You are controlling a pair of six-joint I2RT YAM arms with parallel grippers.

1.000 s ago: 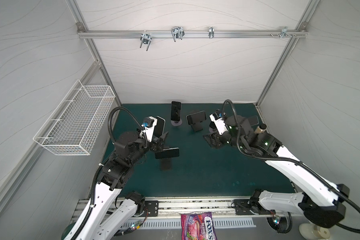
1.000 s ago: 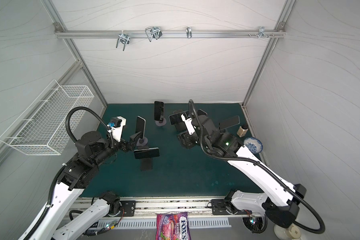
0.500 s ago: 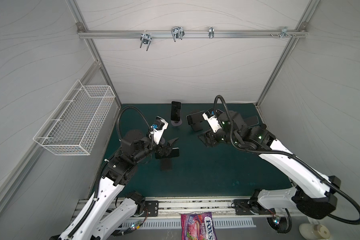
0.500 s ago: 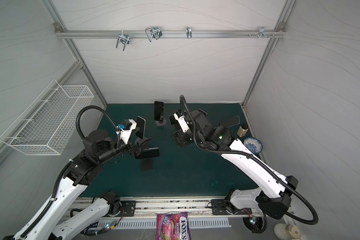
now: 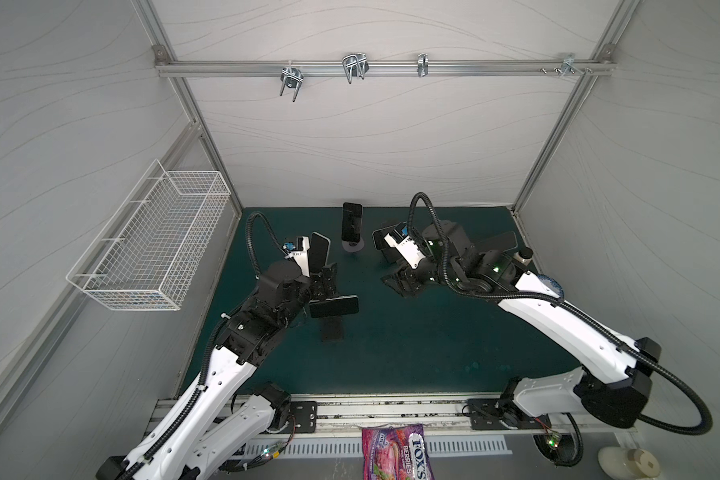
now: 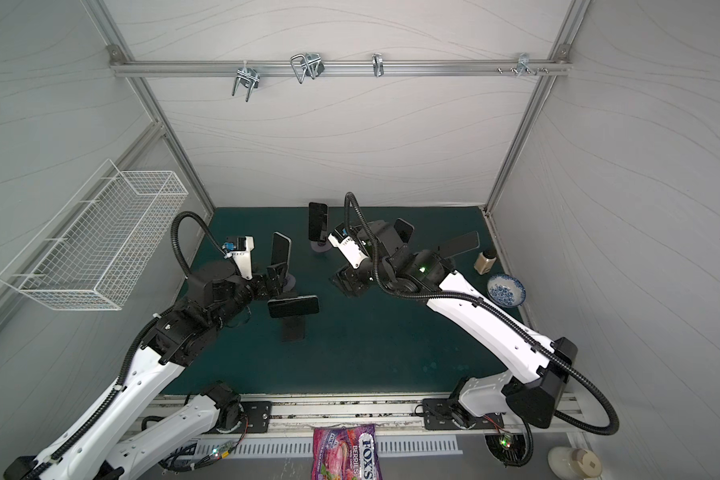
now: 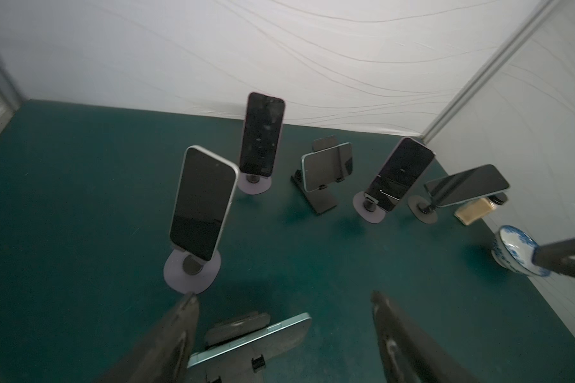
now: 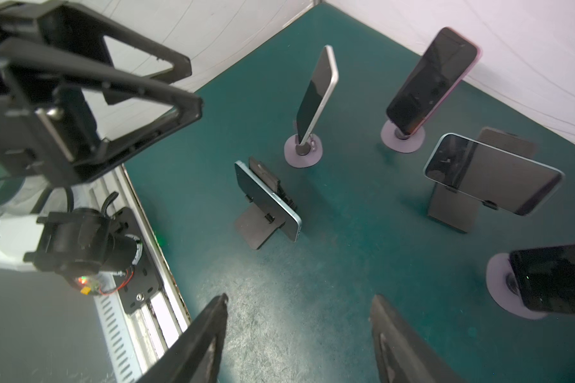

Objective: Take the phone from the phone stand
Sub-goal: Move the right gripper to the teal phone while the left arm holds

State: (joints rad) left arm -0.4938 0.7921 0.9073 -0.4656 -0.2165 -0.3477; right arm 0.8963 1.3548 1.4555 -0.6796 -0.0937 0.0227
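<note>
Several phones stand on stands on the green mat. Nearest the front, a teal-edged phone lies sideways on a black folding stand. My left gripper hangs open just behind and above it, touching nothing. In the left wrist view the phone sits low between the two fingers. My right gripper is open over bare mat in the middle. The right wrist view shows the same phone and the left gripper.
Other phones stand upright at the back, beside my left wrist and at the right. A small bottle and a blue-white bowl sit at the right edge. A wire basket hangs on the left wall.
My left gripper swung right toward the sideways phone, then drew back a little. My right gripper moved left toward the middle of the mat.
</note>
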